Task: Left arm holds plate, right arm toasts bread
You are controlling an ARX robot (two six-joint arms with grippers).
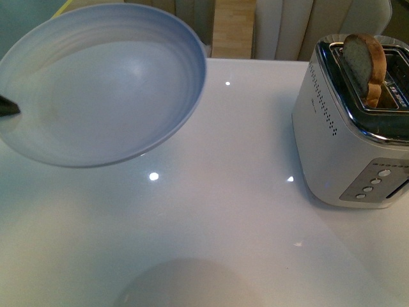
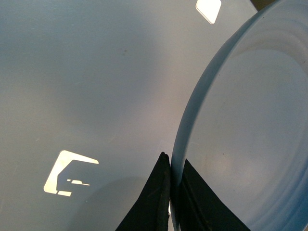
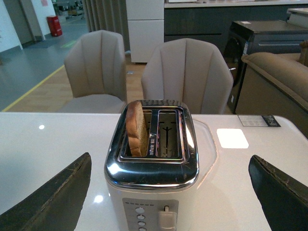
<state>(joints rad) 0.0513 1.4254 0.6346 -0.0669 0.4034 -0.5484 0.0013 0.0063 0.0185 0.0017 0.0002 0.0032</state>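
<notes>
Bread [image 1: 365,64] [image 3: 136,127] stands upright in the toaster [image 1: 339,147] [image 3: 151,168], in the slot on the plate's side, its crusted, rounded top well above the chrome top. The other slot is empty. The toaster sits at the right of the white glossy table [image 1: 223,192]. Its panel has a column of round buttons [image 1: 374,182] [image 3: 140,216] and a lever [image 3: 166,219] beside them.

Plate [image 1: 102,83] [image 2: 250,134] is at the far left of the front view, well apart from the toaster. It is empty, tilted so the inside faces the camera, and seems to be held off the table (a soft shadow lies beneath it).

Left gripper [image 1: 7,107] [image 2: 174,166] is clamped on the plate's rim, one black finger on the outside and one on the inside. Only its tip shows in the front view.

Right gripper [image 3: 169,158] is spread wide and holds nothing. Its fingers [image 3: 53,202] frame the toaster on both sides without touching it, and it faces the button panel. It does not show in the front view.

Two beige chairs [image 3: 96,67] stand past the table's far edge, behind the toaster.
</notes>
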